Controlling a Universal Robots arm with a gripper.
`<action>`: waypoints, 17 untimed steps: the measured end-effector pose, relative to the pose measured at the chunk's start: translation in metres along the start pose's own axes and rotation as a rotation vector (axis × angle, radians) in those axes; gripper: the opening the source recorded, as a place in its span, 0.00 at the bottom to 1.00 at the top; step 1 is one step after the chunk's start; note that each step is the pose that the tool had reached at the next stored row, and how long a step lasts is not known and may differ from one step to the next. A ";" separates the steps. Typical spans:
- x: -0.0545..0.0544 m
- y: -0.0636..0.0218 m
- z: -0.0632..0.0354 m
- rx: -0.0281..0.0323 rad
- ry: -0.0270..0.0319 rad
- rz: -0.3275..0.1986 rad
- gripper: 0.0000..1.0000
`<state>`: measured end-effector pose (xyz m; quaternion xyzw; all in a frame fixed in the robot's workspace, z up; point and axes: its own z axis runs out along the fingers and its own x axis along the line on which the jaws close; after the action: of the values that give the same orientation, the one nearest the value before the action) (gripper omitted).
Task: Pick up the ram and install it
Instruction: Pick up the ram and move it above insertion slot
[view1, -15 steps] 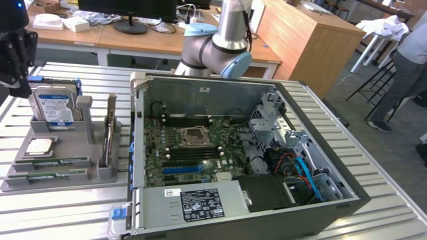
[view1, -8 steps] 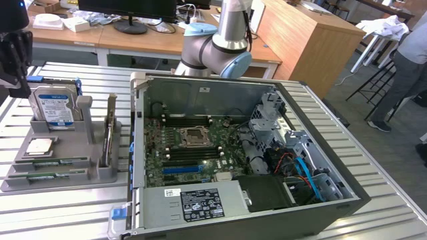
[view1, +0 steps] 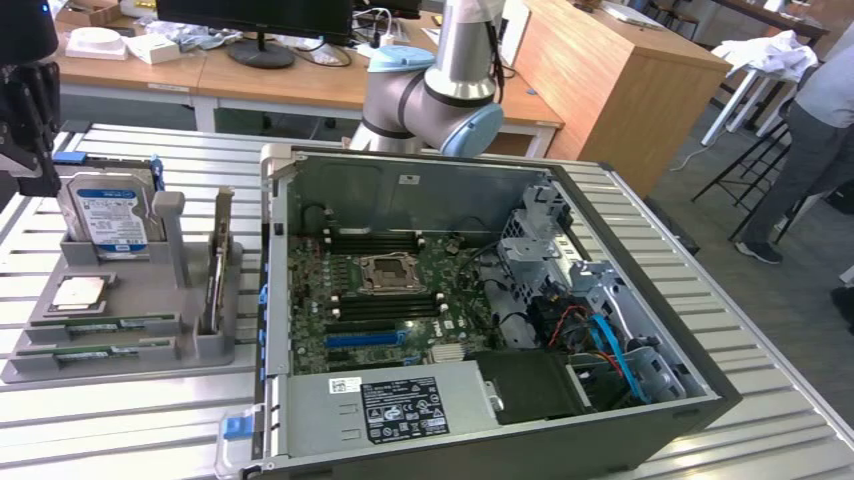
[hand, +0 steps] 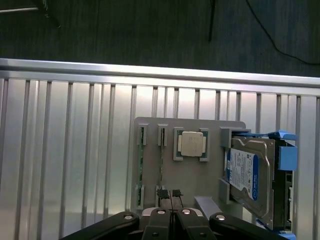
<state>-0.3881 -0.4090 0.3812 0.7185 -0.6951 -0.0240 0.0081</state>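
Note:
Two ram sticks lie in slots of the grey holder (view1: 160, 350), one ram (view1: 110, 323) nearer the CPU and another ram (view1: 83, 352) at the holder's front edge. In the wrist view they are thin green strips, one ram (hand: 161, 167) beside the CPU and the other ram (hand: 141, 167) further out. My gripper (view1: 40, 178) hangs above the holder at the exterior view's far left. Its fingertips (hand: 163, 193) are pressed together over the holder, shut with nothing between them.
The holder also carries a silver CPU (hand: 191, 144), a blue-labelled hard drive (view1: 107, 210) and an upright expansion card (view1: 218, 260). The open computer case (view1: 694, 385) fills the middle of the ribbed metal table (view1: 120, 430). A person (view1: 817, 130) stands at the far right.

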 end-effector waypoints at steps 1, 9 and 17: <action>0.000 0.0000 0.0000 0.0001 0.0000 0.000 0.10; 0.000 0.0000 0.0000 0.0000 0.0000 0.000 0.10; 0.000 0.0000 0.0000 0.0000 0.0000 0.000 0.29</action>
<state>-0.3881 -0.4090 0.3812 0.7185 -0.6951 -0.0240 0.0081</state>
